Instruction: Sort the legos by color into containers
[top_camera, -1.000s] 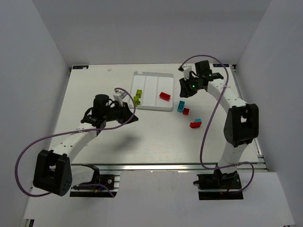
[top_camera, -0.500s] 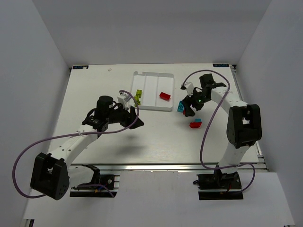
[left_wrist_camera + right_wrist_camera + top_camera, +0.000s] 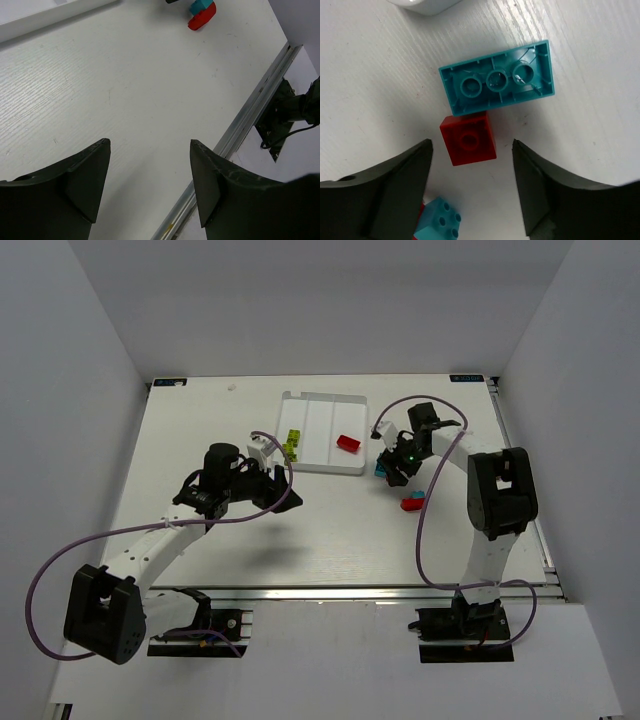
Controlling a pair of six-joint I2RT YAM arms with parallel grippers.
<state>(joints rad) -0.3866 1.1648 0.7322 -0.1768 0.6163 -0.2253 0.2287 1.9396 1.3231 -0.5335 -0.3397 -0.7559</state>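
The white three-compartment tray (image 3: 322, 420) holds yellow-green legos (image 3: 292, 443) in its left compartment and a red lego (image 3: 348, 444) in its right one. My right gripper (image 3: 393, 472) (image 3: 471, 143) is open, low over the table right of the tray. Its fingers flank a small upturned red brick (image 3: 468, 138) without touching it. That brick lies against a long cyan brick (image 3: 497, 82). A cyan-on-red pair (image 3: 412, 502) (image 3: 437, 220) sits nearer. My left gripper (image 3: 283, 492) (image 3: 150, 145) is open and empty over bare table, below the tray's left end.
The tray's corner (image 3: 425, 4) shows just beyond the cyan brick. The table's near metal rail (image 3: 250, 110) runs past my left fingers. White walls close the table on three sides.
My right gripper swung from beside the tray's far right corner down onto the loose bricks. My left gripper stayed near the tray's left end and opened.
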